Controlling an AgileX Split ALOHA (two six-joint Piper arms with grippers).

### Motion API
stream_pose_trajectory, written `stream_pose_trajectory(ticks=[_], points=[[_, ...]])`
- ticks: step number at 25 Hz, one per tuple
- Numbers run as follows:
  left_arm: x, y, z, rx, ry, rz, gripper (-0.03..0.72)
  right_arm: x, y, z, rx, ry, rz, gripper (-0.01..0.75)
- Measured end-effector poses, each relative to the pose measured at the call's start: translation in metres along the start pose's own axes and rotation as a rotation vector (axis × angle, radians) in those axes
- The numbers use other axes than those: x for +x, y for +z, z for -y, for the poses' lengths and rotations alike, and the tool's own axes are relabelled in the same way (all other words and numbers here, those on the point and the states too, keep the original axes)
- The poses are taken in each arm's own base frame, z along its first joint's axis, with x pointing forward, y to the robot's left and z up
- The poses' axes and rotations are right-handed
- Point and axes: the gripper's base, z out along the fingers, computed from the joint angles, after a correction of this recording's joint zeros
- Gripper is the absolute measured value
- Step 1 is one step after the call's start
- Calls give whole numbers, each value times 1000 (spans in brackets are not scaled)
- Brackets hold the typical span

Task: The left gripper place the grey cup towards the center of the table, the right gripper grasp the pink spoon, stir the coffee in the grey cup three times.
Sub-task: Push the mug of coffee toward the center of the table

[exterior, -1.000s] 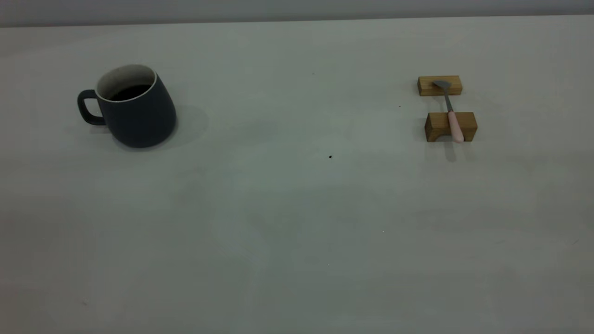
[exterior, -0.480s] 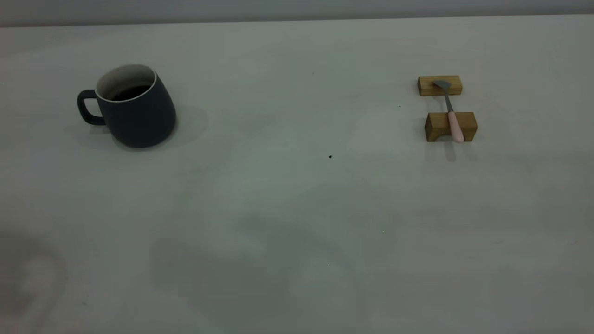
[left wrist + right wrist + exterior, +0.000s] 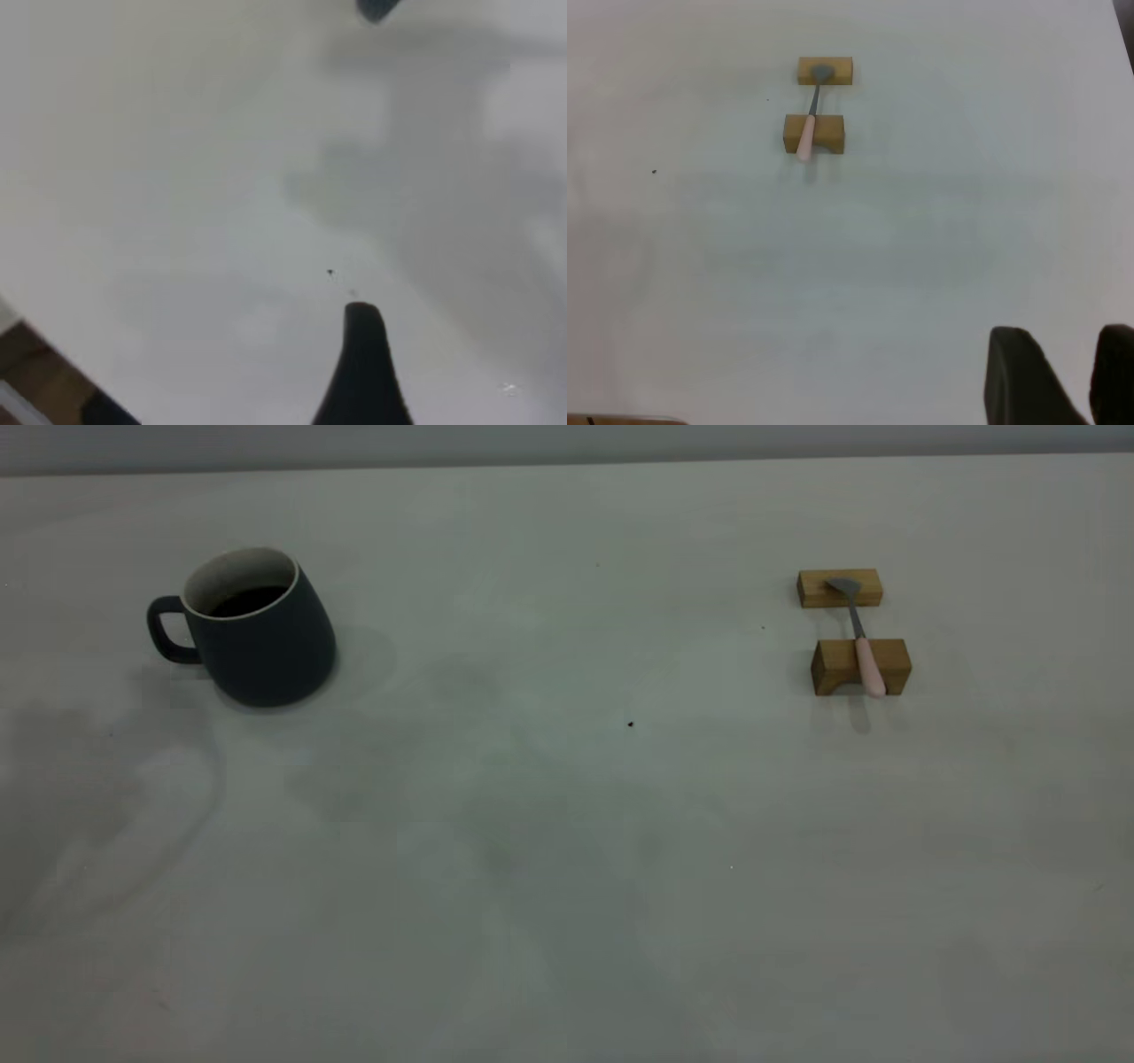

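Note:
The grey cup (image 3: 257,633) stands upright at the table's (image 3: 567,824) far left, handle pointing outward, with dark coffee (image 3: 250,600) inside. Far off at the right the pink spoon (image 3: 865,660) lies across two wooden blocks, its bowl on the far one; the right wrist view shows the pink spoon (image 3: 806,137) too. Neither gripper shows in the exterior view. My right gripper (image 3: 1072,354) hovers over bare table well short of the spoon, a narrow gap between its fingers. Of my left gripper (image 3: 443,354) only one dark finger (image 3: 359,354) shows, above bare table; a dark sliver of the cup (image 3: 376,9) sits at that view's edge.
Two tan wooden blocks, the far one (image 3: 839,588) and the near one (image 3: 837,666), carry the spoon. Wide bare table lies between cup and blocks. The table's edge (image 3: 35,323) shows in the left wrist view.
A soft arm shadow has spread over the table's near left and crept towards the cup. Cup, spoon and blocks have not moved.

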Motion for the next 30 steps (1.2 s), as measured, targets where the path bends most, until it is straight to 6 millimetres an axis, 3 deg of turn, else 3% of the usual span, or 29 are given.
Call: stream_pose_trajectory(ticks=[5, 9, 15, 24, 30], points=[[-20, 47, -14, 78, 196, -56, 661, 0, 0, 0, 0, 0, 0, 238], [-30, 74, -21, 100, 361, -57, 651, 0, 0, 0, 0, 0, 0, 238], [-54, 111, -27, 102, 469, -43, 646, 0, 0, 0, 0, 0, 0, 238], [-88, 145, -14, 114, 637, -24, 586, 0, 0, 0, 0, 0, 0, 238], [-102, 144, -5, 104, 681, -20, 427, 0, 0, 0, 0, 0, 0, 238]])
